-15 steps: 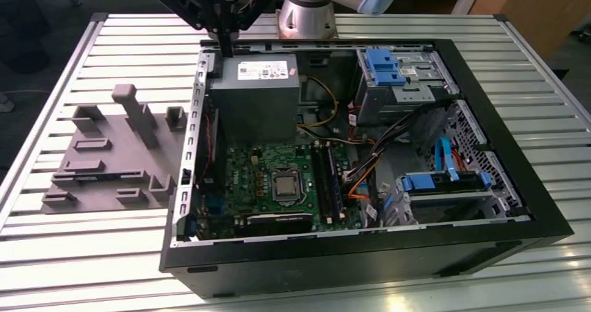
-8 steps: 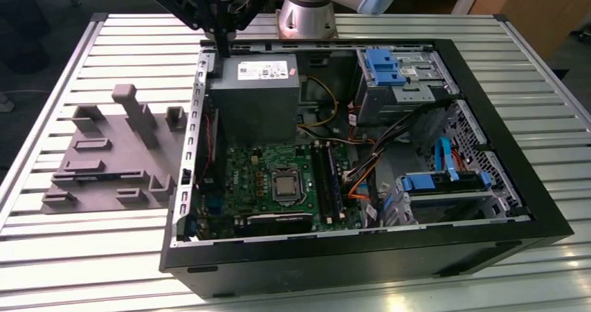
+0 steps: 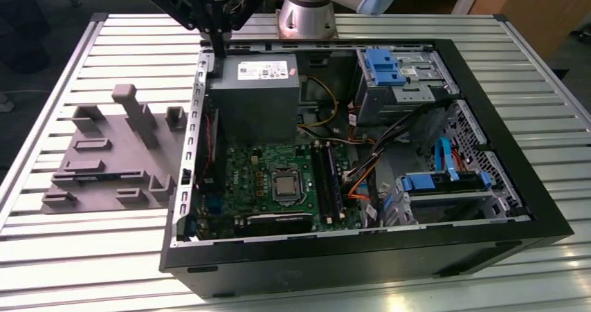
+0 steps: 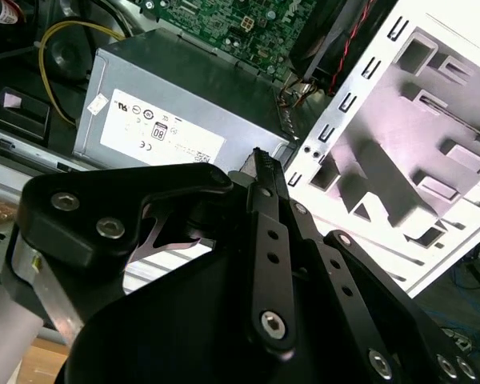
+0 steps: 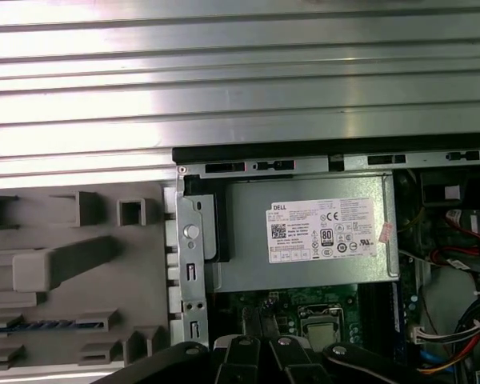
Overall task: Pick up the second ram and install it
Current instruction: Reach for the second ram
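The black two-fingered pincer (image 3: 219,53) hangs with its jaws drawn together to a thin tip and nothing held between them. It sits over the far rim of the open black computer case (image 3: 517,208), just above the grey metal power supply box (image 3: 254,101). That box carries a white rectangular label (image 5: 324,232) with dark print and a row of small certification marks, and I leave the wording unread. Below the box lies the green motherboard (image 3: 277,167) with its long black plastic slots (image 3: 325,180). The second ram (image 5: 40,326), a thin dark blue-black strip, is not in the case. In the first wrist view it rests on edge in a groove of the grey plastic fixture tray (image 3: 102,208), which sits on the ribbed aluminium worktop (image 3: 55,257) beside the case. From the pincer it lies toward the exterior view's left and nearer that camera, beyond the case's perforated side wall and well apart from the fingertips. Its long axis appears to run across the tray, roughly crosswise to the motherboard slots.
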`<state>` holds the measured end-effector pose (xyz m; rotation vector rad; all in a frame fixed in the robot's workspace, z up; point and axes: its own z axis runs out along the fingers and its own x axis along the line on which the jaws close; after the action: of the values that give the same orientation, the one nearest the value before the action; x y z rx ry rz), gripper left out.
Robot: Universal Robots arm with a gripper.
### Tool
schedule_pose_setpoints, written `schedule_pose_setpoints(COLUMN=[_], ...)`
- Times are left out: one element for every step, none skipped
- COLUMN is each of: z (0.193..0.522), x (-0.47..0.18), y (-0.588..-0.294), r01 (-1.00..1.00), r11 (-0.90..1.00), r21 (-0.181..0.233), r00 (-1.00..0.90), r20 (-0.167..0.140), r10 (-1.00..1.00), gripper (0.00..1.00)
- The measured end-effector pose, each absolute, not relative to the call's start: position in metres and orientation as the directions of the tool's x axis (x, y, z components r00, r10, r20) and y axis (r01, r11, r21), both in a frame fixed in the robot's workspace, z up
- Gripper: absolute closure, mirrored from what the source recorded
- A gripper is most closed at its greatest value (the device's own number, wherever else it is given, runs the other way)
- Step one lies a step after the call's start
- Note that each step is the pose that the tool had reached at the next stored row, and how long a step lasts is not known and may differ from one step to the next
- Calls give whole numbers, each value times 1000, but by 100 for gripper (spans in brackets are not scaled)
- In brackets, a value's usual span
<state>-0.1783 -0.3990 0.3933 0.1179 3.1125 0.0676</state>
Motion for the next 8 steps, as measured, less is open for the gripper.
schedule_pose_setpoints(z=[393, 393, 393, 393, 393, 393, 393, 393], x=[-179, -180, -181, -183, -184, -186, -188, -190], y=[-399, -399, -399, -399, -399, -399, -399, -399], r01=[75, 75, 75, 75, 75, 75, 75, 75], r11=[996, 996, 996, 996, 996, 996, 996, 996], r21=[44, 44, 44, 44, 44, 44, 44, 44], r00=[-997, -997, -997, -997, -997, -997, -997, -997], r20=[-24, -24, -24, -24, -24, -24, -24, -25], r10=[76, 76, 76, 76, 76, 76, 76, 76], gripper=[89, 89, 89, 89, 89, 89, 89, 89])
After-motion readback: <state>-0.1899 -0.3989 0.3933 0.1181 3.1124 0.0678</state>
